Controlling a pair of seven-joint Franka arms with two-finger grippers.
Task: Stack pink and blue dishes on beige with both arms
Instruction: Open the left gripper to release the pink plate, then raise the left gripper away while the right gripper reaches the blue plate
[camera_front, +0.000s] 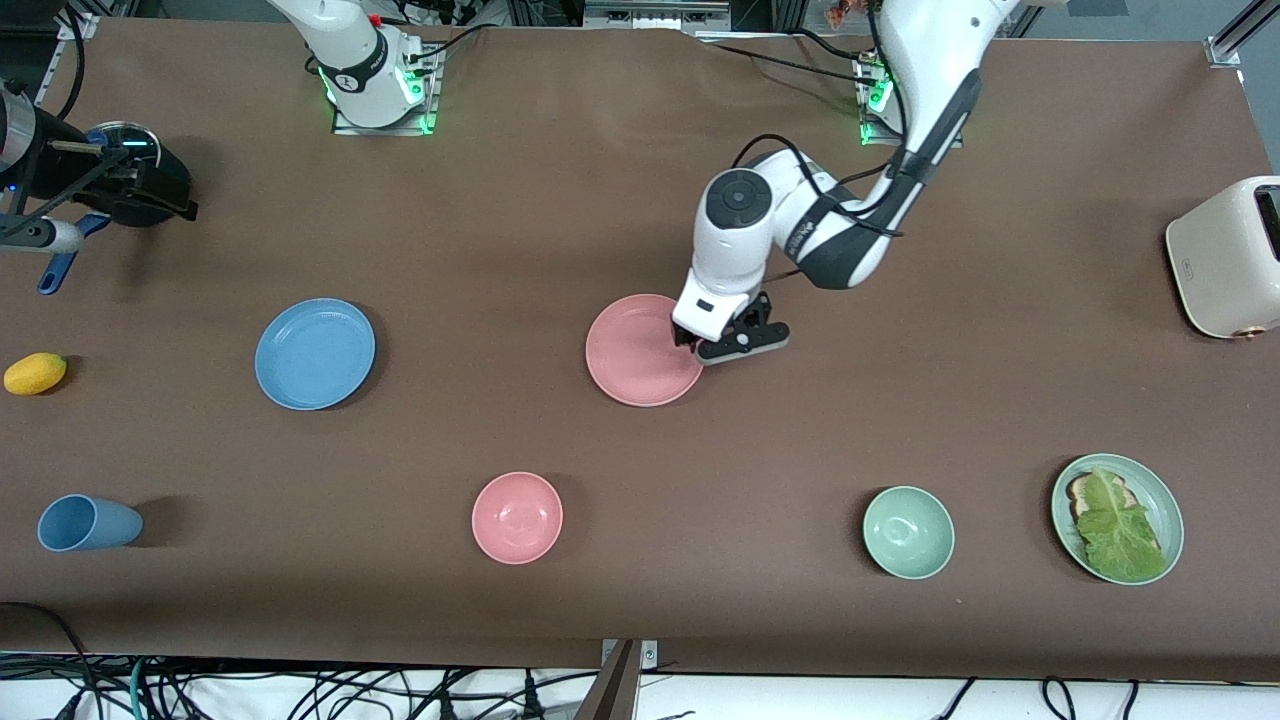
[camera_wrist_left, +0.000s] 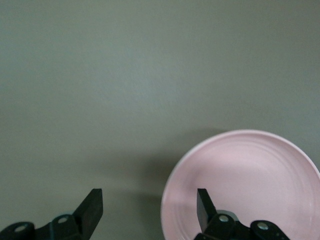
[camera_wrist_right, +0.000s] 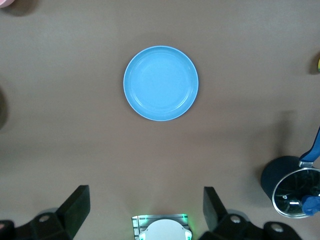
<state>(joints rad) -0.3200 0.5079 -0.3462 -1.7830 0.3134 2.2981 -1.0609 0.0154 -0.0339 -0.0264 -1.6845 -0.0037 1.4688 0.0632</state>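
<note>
The left arm reaches down from its base, elbow bent, wrist turned downward, with the left gripper (camera_wrist_left: 147, 210) low near the table and its fingers spread apart. The right gripper (camera_wrist_right: 145, 210) hangs high, facing down, fingers wide apart.

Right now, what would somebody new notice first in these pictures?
Probably the left gripper, open, straddling the edge of the pink plate in the middle of the table. Next, the blue plate, toward the right arm's end. The right gripper hangs open high off to the side of its own base.
</note>
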